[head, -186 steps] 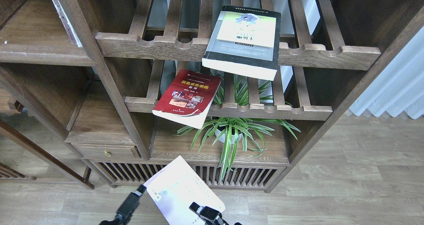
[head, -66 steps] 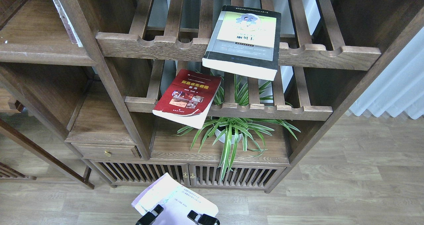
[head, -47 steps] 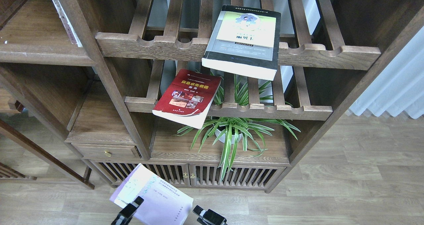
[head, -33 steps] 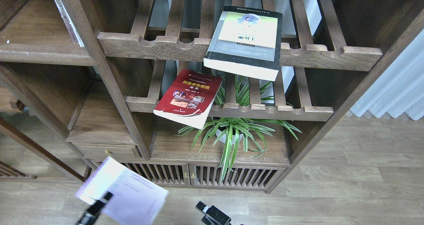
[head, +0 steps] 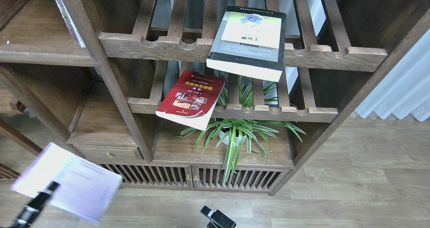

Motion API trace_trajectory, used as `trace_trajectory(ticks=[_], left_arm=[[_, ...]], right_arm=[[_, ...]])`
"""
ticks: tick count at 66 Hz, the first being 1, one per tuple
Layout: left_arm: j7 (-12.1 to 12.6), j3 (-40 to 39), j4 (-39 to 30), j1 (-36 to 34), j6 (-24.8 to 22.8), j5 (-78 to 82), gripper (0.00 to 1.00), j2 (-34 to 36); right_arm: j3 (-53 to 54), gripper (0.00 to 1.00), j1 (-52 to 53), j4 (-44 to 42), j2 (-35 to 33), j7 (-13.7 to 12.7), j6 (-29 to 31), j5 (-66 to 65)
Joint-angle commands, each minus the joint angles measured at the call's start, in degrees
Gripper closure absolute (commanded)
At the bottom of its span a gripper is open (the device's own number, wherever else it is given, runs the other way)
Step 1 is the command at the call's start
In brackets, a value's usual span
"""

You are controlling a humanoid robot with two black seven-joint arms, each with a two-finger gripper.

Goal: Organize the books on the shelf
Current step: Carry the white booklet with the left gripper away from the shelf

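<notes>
The lavender book [head: 72, 182] sits low at the left of the view, cover up and tilted, held out over the floor [head: 336, 194] by the left hand [head: 35, 206]. One dark finger [head: 43, 196] lies across the cover's near edge; the other is hidden under the book, so the hand is clamped on it. The motion blur makes finer detail hard to read.

Up and to the right of that hand, the red book [head: 191, 98] lies on the lower slatted rack [head: 278, 113], its near corner hanging past the notched rail. Higher and further right, the black-bordered book [head: 248, 41] lies on the upper rack [head: 336, 55], also overhanging the front rail. Straight above the left hand is the plank shelf [head: 37, 51], with something pale leaning at its right end.

The right hand [head: 218, 218] shows at the bottom edge, right of the left hand, apart from all the books; whether its fingers are apart I cannot tell. A spider plant [head: 235, 134] stands above it, beneath the red book.
</notes>
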Motion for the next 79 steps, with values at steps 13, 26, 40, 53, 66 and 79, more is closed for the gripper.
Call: trace_trajectory(ticks=[13,26,40,53,66,79], left_arm=[[6.24,-12.03,-5.62,1.38,0.01,-4.25,0.95,2.61],[10.28,-22.14,-6.50,1.12,0.01,-4.70,0.95,3.67],[24.42,-31.54,-5.79,-5.73,0.01,-3.82,0.95,4.29],[32.39,-33.04,-4.56,-16.45,0.01,2.15,0.95,3.23],[32.39,-34.45,-2.90,-24.36,0.01,9.27,0.95,2.97],[32.39,-35.06,-0.43,-30.78,0.01,16.04,0.95,2.97]], right_arm=[[-0.14,0.01,-0.09,-1.83,0.00,0.09,0.01,0.00],[0.03,0.01,0.00,-2.45,0.00,0.09,0.01,0.09],[-0.05,0.01,-0.09,-2.45,0.00,0.09,0.01,0.09],[-0.05,0.01,-0.09,-2.45,0.00,0.09,0.01,0.09],[0.21,0.01,-0.09,-2.45,0.00,0.18,0.01,0.09],[0.12,0.01,-0.17,-2.45,0.00,0.18,0.01,0.09]])
